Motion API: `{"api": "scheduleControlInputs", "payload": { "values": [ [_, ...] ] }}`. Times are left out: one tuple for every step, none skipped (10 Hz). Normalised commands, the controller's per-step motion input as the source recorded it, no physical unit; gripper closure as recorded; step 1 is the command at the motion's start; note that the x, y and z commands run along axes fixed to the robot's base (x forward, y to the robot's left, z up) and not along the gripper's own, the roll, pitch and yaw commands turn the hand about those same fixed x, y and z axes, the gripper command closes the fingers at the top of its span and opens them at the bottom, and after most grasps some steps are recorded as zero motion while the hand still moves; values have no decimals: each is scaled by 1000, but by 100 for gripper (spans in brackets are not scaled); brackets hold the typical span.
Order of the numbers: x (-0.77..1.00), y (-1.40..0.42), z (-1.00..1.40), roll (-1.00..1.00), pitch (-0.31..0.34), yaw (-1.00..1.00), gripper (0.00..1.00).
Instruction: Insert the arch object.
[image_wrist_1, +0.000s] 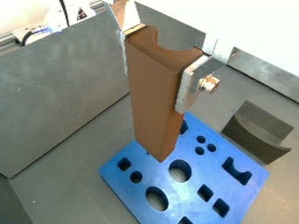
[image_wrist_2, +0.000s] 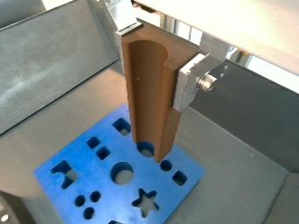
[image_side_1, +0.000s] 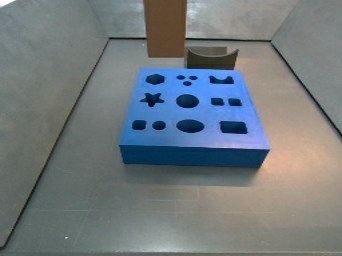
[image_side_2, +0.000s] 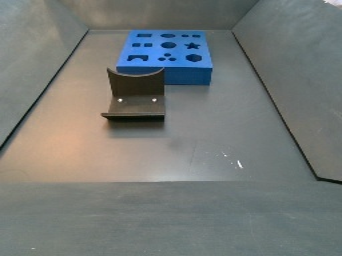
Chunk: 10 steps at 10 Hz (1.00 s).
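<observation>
My gripper (image_wrist_1: 163, 59) is shut on the arch object (image_wrist_1: 155, 96), a tall brown piece with a curved concave channel down one face, seen in both wrist views (image_wrist_2: 149, 96). It hangs upright, its lower end above the blue board (image_wrist_1: 138, 168) near a round hole (image_wrist_1: 179, 171). The board's arch-shaped hole (image_wrist_1: 237, 166) lies off to one side. In a side view only the piece's lower part (image_side_1: 164, 28) shows, above the board's far edge (image_side_1: 187, 72); the gripper is out of frame there. In the other side view the board (image_side_2: 150, 76) shows, but neither the gripper nor the piece.
The dark fixture (image_side_2: 134, 95) with a curved cut-out stands on the floor beside the board; it also shows in a side view (image_side_1: 207, 53) and a wrist view (image_wrist_1: 260, 131). Grey walls (image_side_1: 80, 90) enclose the floor.
</observation>
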Motion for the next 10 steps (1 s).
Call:
{"api": "scheduleControlInputs", "payload": {
  "values": [
    [1000, 203, -520, 80, 0, -49, 100],
    [1000, 200, -520, 86, 0, -57, 100],
    [1000, 220, -494, 99, 0, -43, 100],
    [1000, 209, -457, 107, -3, -43, 100],
    [1000, 189, -394, 119, -30, -43, 100],
    [1000, 226, -360, 114, -27, -29, 100],
    [1000, 363, -151, 120, 33, -23, 100],
    [1000, 437, -60, 184, 90, 0, 100],
    [1000, 457, -74, 201, 103, 0, 100],
    [1000, 411, -109, 147, 69, -9, 100]
  ]
}}
